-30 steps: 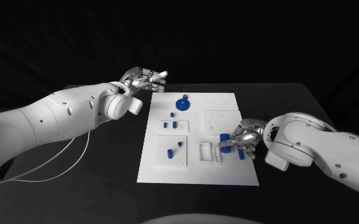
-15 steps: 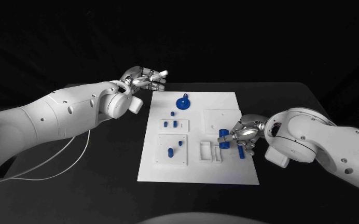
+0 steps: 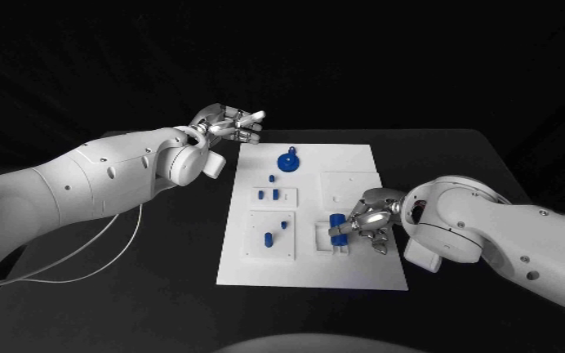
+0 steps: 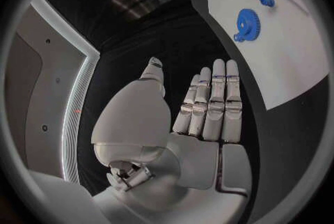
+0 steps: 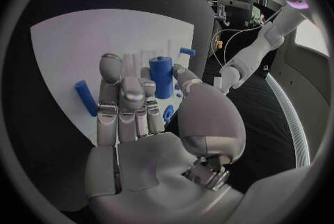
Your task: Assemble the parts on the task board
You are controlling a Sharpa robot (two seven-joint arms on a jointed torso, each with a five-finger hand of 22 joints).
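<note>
Two white arms reach over the black table (image 3: pixel 153 263), and between them lies the white task board (image 3: pixel 353 275), a long plate running away from the robot. The left hand (image 3: pixel 231 127) hangs off the board's far left corner, holding nothing; in the left wrist view its fingers (image 4: pixel 209 107) lie straight and side by side with the thumb apart. The right hand (image 3: pixel 375 219) sits over the near right part of the board and pinches a blue cylinder (image 3: pixel 339 227) between thumb and fingers, level over a raised white fixture (image 3: pixel 330 239); whether the cylinder touches the fixture I cannot tell. A blue gear (image 3: pixel 287 162) lies flat on the far part of the board, and beside the left hand in that wrist's view. A second blue cylinder (image 5: pixel 86 98) lies loose on the board just beside the right hand. Several small blue pegs (image 3: pixel 269 239) stand in the white blocks on the board's left side.
</note>
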